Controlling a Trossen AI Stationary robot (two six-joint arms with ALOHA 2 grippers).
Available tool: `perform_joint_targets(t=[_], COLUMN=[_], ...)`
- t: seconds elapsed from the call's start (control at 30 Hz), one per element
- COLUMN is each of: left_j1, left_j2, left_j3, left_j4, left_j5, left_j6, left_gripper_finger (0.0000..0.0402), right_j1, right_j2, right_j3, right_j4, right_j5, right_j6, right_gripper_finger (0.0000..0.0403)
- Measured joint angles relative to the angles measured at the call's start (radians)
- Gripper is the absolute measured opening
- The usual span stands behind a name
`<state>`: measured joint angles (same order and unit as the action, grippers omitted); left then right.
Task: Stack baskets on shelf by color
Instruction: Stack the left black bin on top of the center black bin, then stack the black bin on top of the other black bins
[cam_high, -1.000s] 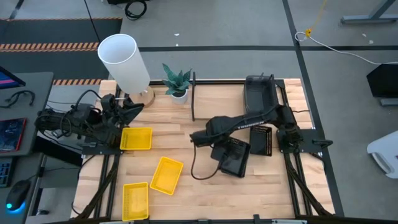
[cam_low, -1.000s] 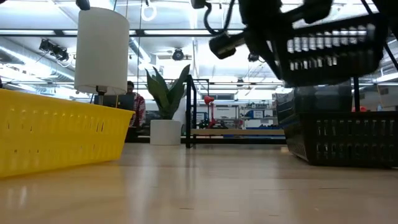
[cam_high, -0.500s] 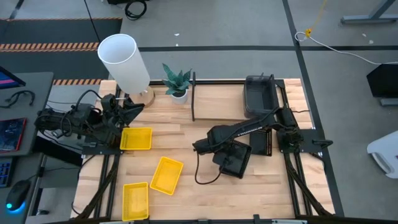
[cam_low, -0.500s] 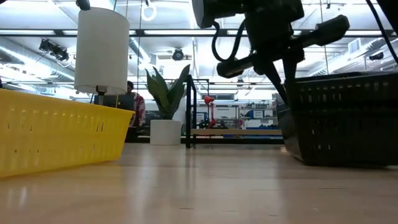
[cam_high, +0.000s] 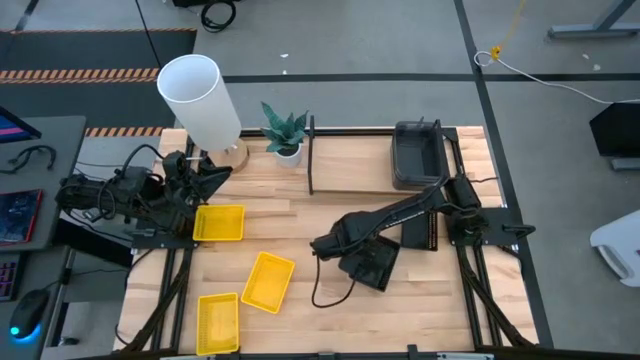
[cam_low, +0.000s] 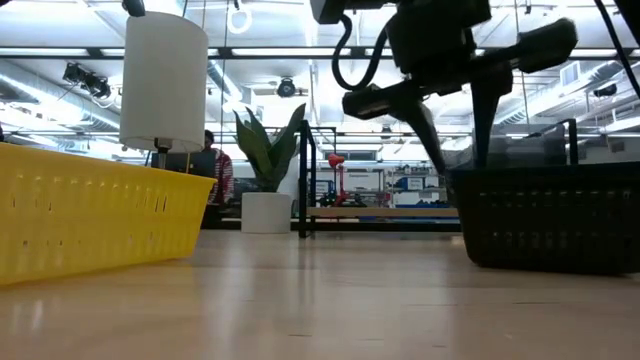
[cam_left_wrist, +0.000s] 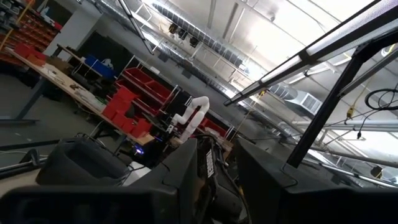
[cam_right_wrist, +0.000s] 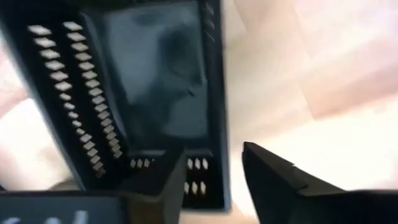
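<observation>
Tabletop carries a black shelf along the far edge, a grey basket sitting at its right end. 3 yellow baskets lie loose on the left half. Right arm reaches to centre; right pincer stands spread over the rim of a black basket resting on the wood. Left pincer parked at far left, state unclear.
</observation>
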<state>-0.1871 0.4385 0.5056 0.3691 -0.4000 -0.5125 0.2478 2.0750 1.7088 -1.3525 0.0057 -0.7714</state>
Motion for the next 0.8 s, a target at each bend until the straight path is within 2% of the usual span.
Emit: perform_joint_targets(t=[0.1,0.3,0.43,0.63,0.8], left_j1=[0.0,0.0,0.0,0.0,0.0], left_j2=[0.0,0.0,0.0,0.0,0.0], left_j3=[0.0,0.0,0.0,0.0,0.0], left_j4=[0.0,0.0,0.0,-0.001,-0.016], left_j5=[0.0,0.0,0.0,0.0,0.0], left_j6=[-0.001,-0.001,-0.001,-0.002,0.001], left_gripper_finger=[0.0119,0.0119,0.0119,0.0119,0.0119], right_j1=[-0.008,-0.053,-0.079,-0.103,-0.105], right_j2=[0.0,-0.001,-0.019,-0.13,-0.288], right_j3=[0.005,0.01,0.009,-0.007,-0.178], right_j4=[-0.03,-0.115,-0.145,-0.115,0.035], right_j5=[0.04,-0.053,-0.052,-0.059,-0.057], right_j6=[0.051,0.203,0.262,0.374,0.54], right_gripper_finger=[0.0193,0.0221,0.0215,0.0194,0.0178])
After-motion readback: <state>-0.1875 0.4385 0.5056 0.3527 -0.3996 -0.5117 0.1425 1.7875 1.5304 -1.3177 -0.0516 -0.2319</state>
